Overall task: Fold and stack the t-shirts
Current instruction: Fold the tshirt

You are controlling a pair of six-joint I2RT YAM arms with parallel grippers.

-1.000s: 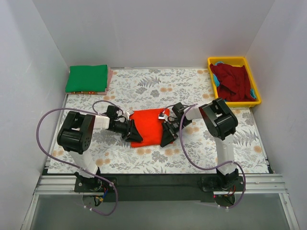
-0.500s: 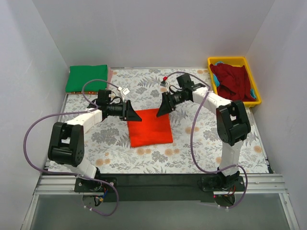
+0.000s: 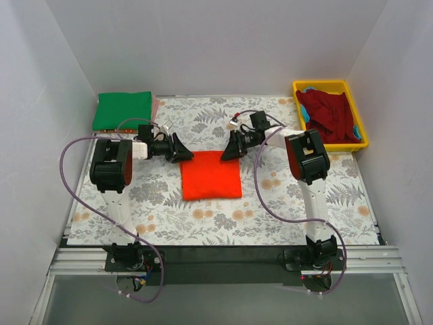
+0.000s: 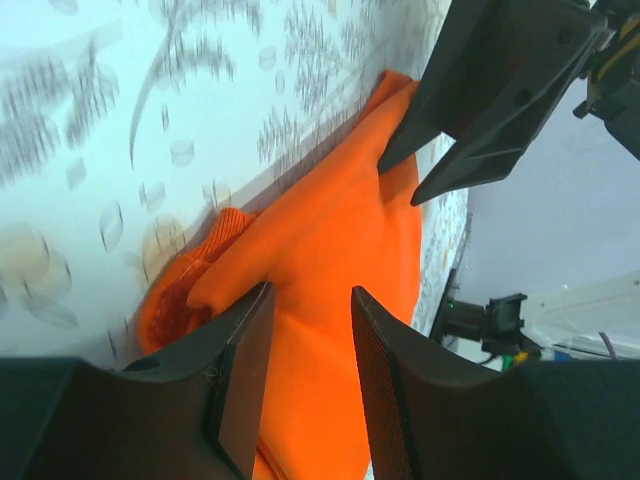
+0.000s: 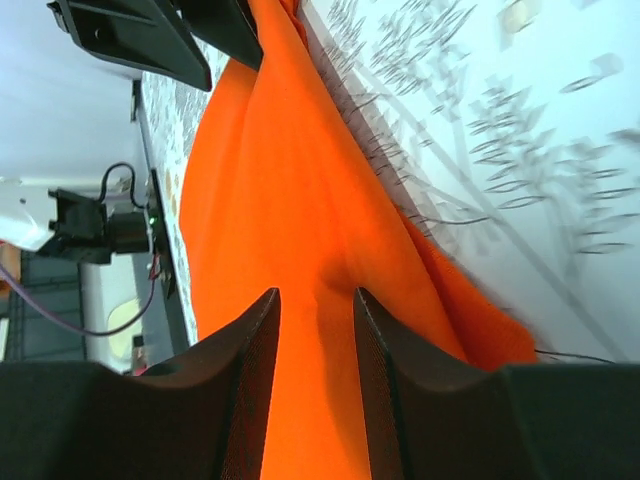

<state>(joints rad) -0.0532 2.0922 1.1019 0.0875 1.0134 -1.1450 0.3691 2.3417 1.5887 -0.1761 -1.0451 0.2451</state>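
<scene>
The bright orange-red t-shirt lies folded in a flat rectangle at the middle of the table. My left gripper sits low at its far left corner and my right gripper at its far right corner, pointing at each other. In the left wrist view the left gripper has its jaws apart over the orange cloth. The right gripper also stands open just above the cloth. A folded green t-shirt lies at the back left. A dark red t-shirt is crumpled in the yellow tray.
The tray stands at the back right corner, with a bit of blue cloth under the dark red shirt. A pink edge shows beside the green shirt. White walls close in the table on three sides.
Both grippers went from the orange shirt's near edge up and over to its far edge. Their jaws have parted slightly.
</scene>
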